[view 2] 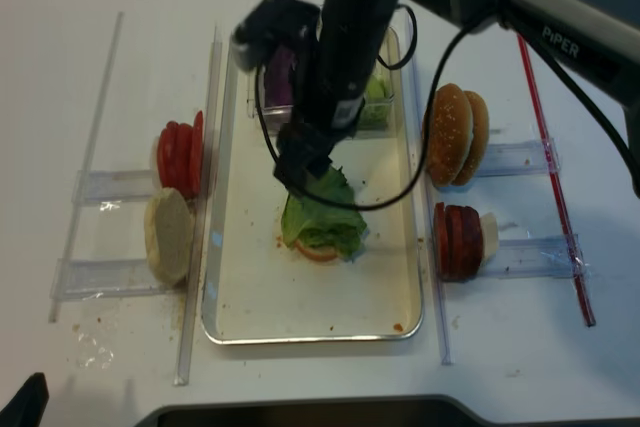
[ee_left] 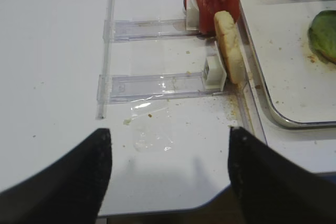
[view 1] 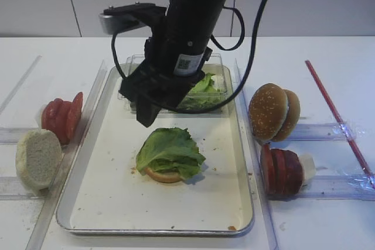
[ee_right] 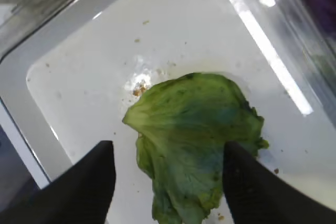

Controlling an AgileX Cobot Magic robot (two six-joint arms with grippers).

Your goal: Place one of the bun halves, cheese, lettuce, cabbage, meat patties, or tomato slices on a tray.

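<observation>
Right arm reaches in from the upper right, wrist angled downward, with the right gripper suspended, jaws spread wide and nothing between them; left gripper sits low and apart, fingers likewise parted and holding nothing.

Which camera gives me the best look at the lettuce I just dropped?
The right wrist view: the lettuce fills the frame between open pincer fingers. Exterior high shows it whole but smaller; the realsense view has it partly under the arm; the left wrist catches only its edge.
</observation>
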